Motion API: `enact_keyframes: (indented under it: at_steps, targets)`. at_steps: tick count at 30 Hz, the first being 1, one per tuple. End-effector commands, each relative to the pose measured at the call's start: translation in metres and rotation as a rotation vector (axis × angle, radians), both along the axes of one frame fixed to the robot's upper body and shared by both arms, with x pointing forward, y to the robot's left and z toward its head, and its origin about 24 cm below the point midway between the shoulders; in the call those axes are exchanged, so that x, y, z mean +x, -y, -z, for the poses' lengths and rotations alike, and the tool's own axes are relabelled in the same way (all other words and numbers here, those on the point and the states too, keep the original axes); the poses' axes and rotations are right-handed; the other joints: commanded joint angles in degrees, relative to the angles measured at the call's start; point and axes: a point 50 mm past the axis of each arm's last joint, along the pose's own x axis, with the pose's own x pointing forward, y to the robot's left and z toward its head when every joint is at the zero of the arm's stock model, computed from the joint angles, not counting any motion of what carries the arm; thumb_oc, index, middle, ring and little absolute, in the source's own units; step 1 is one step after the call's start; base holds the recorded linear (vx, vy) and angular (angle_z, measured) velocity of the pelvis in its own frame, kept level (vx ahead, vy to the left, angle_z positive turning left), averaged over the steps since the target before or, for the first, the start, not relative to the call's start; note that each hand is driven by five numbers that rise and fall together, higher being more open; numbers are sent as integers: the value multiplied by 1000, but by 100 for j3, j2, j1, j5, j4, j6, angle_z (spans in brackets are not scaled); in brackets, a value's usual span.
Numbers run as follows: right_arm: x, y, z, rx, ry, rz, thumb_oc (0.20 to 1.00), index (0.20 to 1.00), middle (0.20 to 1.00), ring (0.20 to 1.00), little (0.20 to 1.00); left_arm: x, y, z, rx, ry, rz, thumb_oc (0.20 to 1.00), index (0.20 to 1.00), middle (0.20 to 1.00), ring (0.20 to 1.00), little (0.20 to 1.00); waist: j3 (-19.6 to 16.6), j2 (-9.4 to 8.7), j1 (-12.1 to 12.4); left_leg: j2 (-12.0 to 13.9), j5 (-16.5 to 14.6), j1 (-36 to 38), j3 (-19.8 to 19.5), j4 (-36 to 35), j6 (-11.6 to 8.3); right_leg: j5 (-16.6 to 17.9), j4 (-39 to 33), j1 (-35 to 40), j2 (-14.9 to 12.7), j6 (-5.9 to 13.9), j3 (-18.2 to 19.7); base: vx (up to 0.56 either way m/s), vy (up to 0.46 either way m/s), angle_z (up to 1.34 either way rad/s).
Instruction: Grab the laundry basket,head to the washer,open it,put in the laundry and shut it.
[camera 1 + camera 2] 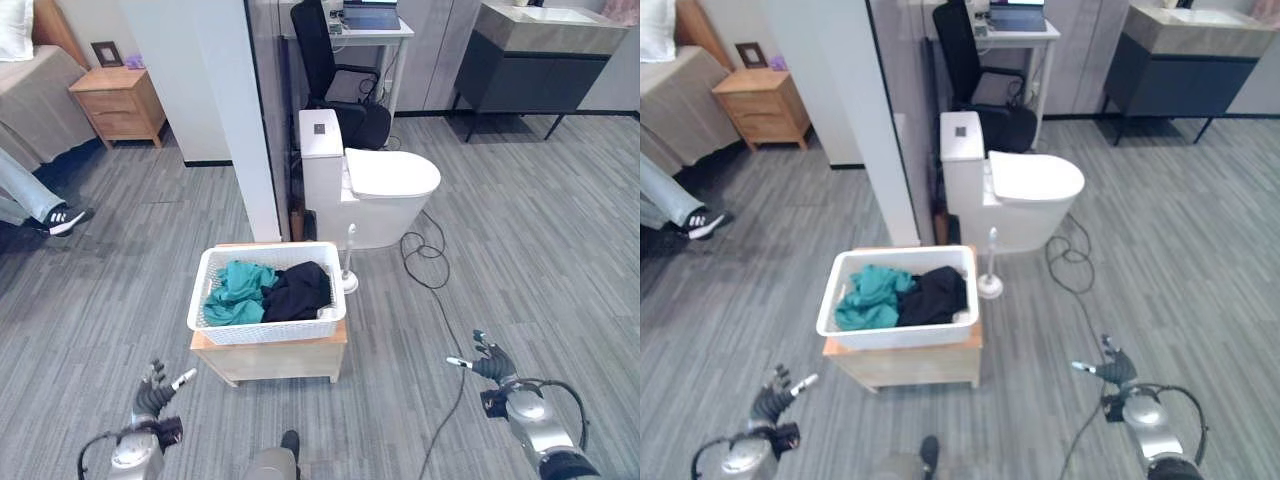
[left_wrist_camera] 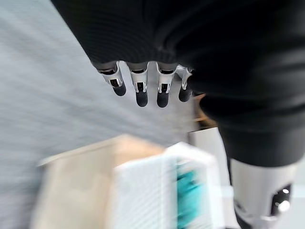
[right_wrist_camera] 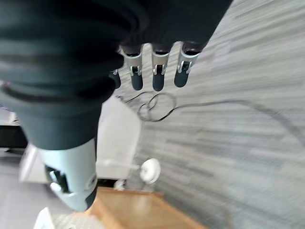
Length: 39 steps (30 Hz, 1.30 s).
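Over by the bed (image 1: 40,95) on the far left, a person's leg (image 1: 30,195) in jeans and a dark shoe sticks out, with a wooden nightstand (image 1: 118,103) just beyond. Nearer, the left hand (image 1: 155,393) hangs low over the grey floor (image 1: 560,250), fingers (image 2: 141,86) straight and spread, holding nothing. The white laundry basket (image 1: 268,322) sits ahead of it and a little to its right, apart from it, on a low wooden stand (image 1: 270,358). Inside lie a teal garment (image 1: 238,290) on the left and a black garment (image 1: 300,290) on the right, touching each other. Behind the basket stands a white pillar (image 1: 240,110); just beside it a toilet brush (image 1: 349,268), then the toilet (image 1: 365,180), its lid down. Further right, the right hand (image 1: 490,362) hovers over the floor well clear of the basket, fingers (image 3: 157,71) relaxed and empty. A dark vanity (image 1: 540,55) stands far right.
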Motion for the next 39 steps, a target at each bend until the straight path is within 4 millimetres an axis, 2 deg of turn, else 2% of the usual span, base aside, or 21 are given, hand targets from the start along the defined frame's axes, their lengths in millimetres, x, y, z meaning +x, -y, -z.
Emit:
enact_keyframes:
  at_steps: [1, 4, 6, 7, 8, 10, 11, 14, 16, 18, 20, 21, 24, 25, 26, 28, 31, 32, 34, 35, 39]
  targets:
    - [22, 3, -25, -32, 99, -30, 1000, 1000, 1000, 1000, 1000, 12, -29, -45, 176, 121, -8, 1000, 1000, 1000, 1000, 1000, -47, -231, 69, 132, -642, -645, -255, 1076, 99, 885, 301, -612, -526, 425, -44, 8, 143, -6]
    - [36, -6, -36, -27, 138, -72, 1000, 1000, 1000, 1000, 1000, 25, -31, -71, 214, 234, -19, 1000, 1000, 1000, 1000, 1000, 166, -250, -7, 106, -623, -367, -202, 762, 90, 920, -192, -1142, -257, 337, -330, 45, 38, -26]
    - [39, -9, -39, -26, 153, -86, 1000, 1000, 1000, 1000, 1000, 27, -31, -78, 211, 272, -37, 1000, 1000, 1000, 1000, 1000, 244, -270, -30, 122, -638, -254, -162, 680, 61, 1029, -520, -1127, -240, 371, -478, 124, -51, -9]
    - [34, -12, -40, 7, 179, -90, 1000, 1000, 1000, 1000, 1000, 36, -31, -92, 236, 332, -33, 1000, 1000, 1000, 1000, 1000, 340, -295, -205, 145, -671, -36, -239, 523, 0, 1028, -774, -1159, -121, 471, -263, 177, -74, 5]
    - [34, -12, -40, 7, 179, -89, 1000, 1000, 1000, 1000, 1000, 36, -31, -92, 237, 333, -33, 1000, 1000, 1000, 1000, 1000, 335, -303, -207, 136, -646, -45, -242, 508, 1, 1046, -789, -1164, -129, 471, -267, 210, -81, 22]
    - [17, -6, -39, 31, 204, -62, 1000, 1000, 1000, 1000, 1000, 48, -29, -112, 309, 384, 8, 1000, 1000, 1000, 1000, 1000, 328, -410, -312, -2, -686, -11, -458, 492, -22, 949, -846, -1051, 96, 404, 212, 169, -109, 70]
    - [16, -4, -45, 19, 231, -80, 1000, 1000, 1000, 1000, 1000, 57, -26, -125, 346, 421, 35, 1000, 1000, 1000, 1000, 1000, 354, -435, -331, 25, -679, -67, -500, 502, -85, 986, -799, -1089, 69, 348, -59, 128, -130, 109]
    - [16, -3, -50, 25, 254, -85, 1000, 1000, 1000, 1000, 1000, 68, -23, -134, 366, 429, 64, 1000, 1000, 1000, 1000, 1000, 404, -454, -442, 76, -669, -254, -701, 650, -159, 890, -709, -1183, 198, 272, -177, 34, -211, 89]
    - [25, -3, -68, 26, 316, -94, 1000, 1000, 1000, 1000, 1000, 86, -17, -148, 373, 444, 119, 1000, 1000, 1000, 1000, 1000, 608, -507, -475, 162, -645, -605, -938, 939, -236, 809, -592, -1309, 316, 126, -304, -57, -202, 47]
    - [39, -6, -81, 28, 355, -108, 1000, 1000, 1000, 1000, 1000, 101, -13, -156, 369, 425, 158, 1000, 1000, 1000, 1000, 1000, 704, -520, -519, 212, -568, -767, -1078, 933, -283, 845, -609, -1417, 384, 97, -399, -76, -133, 21]
    - [45, -8, -87, 33, 374, -111, 1000, 1000, 1000, 1000, 1000, 109, -12, -164, 382, 426, 173, 1000, 1000, 1000, 1000, 1000, 726, -525, -534, 255, -506, -809, -1107, 861, -302, 881, -662, -1449, 399, 102, -464, -58, -83, 16]
    - [62, -15, -105, 34, 425, -138, 1000, 1000, 1000, 1000, 1000, 125, -10, -181, 434, 413, 208, 1000, 1000, 1000, 1000, 1000, 770, -529, -554, 360, -372, -899, -1113, 691, -352, 945, -807, -1520, 424, 129, -539, -115, -81, 0]
    - [89, -27, -143, 17, 542, -167, 1000, 1000, 1000, 1000, 1000, 150, -7, -224, 508, 448, 230, 1000, 1000, 1000, 1000, 1000, 1010, -541, -543, 420, -162, -1130, -1107, 525, -397, 1028, -863, -1768, 435, 137, -563, -163, -39, 0]
    - [95, -30, -153, 4, 565, -181, 1000, 1000, 1000, 1000, 1000, 155, -5, -235, 510, 465, 239, 1000, 1000, 1000, 1000, 1000, 1082, -524, -543, 417, -127, -1181, -1097, 501, -399, 1051, -863, -1827, 430, 138, -553, -106, 5, 1]
    - [95, -30, -153, 4, 568, -179, 1000, 1000, 1000, 1000, 1000, 156, -4, -237, 511, 468, 240, 1000, 1000, 1000, 1000, 1000, 1095, -531, -534, 416, -122, -1186, -1097, 499, -399, 1052, -859, -1834, 429, 138, -552, -81, 13, -2]
    - [103, -36, -168, -19, 604, -205, 1000, 1000, 1000, 1000, 1000, 164, -6, -259, 538, 480, 231, 1000, 1000, 1000, 1000, 1000, 1220, -500, -535, 408, -68, -1270, -1073, 484, -407, 1081, -869, -1909, 422, 133, -534, -90, 18, -3]
    - [114, -49, -194, -103, 668, -256, 1000, 1000, 1000, 1000, 1000, 174, -3, -304, 625, 528, 206, 1000, 1000, 1000, 1000, 1000, 1508, -440, -499, 391, 19, -1448, -1004, 473, -418, 1199, -902, -2092, 379, 169, -503, -113, 25, -2]
    - [114, -49, -194, -103, 670, -255, 1000, 1000, 1000, 1000, 1000, 175, -3, -305, 626, 530, 206, 1000, 1000, 1000, 1000, 1000, 1517, -444, -493, 391, 21, -1453, -1003, 476, -418, 1201, -901, -2097, 379, 169, -502, -81, 24, 0]
    - [120, -58, -201, -97, 694, -270, 1000, 1000, 1000, 1000, 1000, 179, -1, -331, 676, 567, 169, 1000, 1000, 1000, 1000, 1000, 1684, -370, -479, 371, 80, -1571, -954, 482, -416, 1250, -897, -2212, 330, 189, -484, -82, 23, 1]
    - [120, -61, -202, -95, 702, -280, 1000, 1000, 1000, 1000, 1000, 178, -4, -337, 680, 577, 146, 1000, 1000, 1000, 1000, 1000, 1736, -362, -478, 366, 94, -1602, -937, 485, -418, 1256, -883, -2251, 319, 191, -477, -64, 20, -2]
    - [120, -70, -204, -94, 721, -308, 1000, 1000, 1000, 1000, 1000, 177, -7, -350, 714, 600, 95, 1000, 1000, 1000, 1000, 1000, 1820, -329, -487, 348, 118, -1663, -896, 485, -420, 1265, -855, -2327, 264, 194, -481, -22, 17, -3]
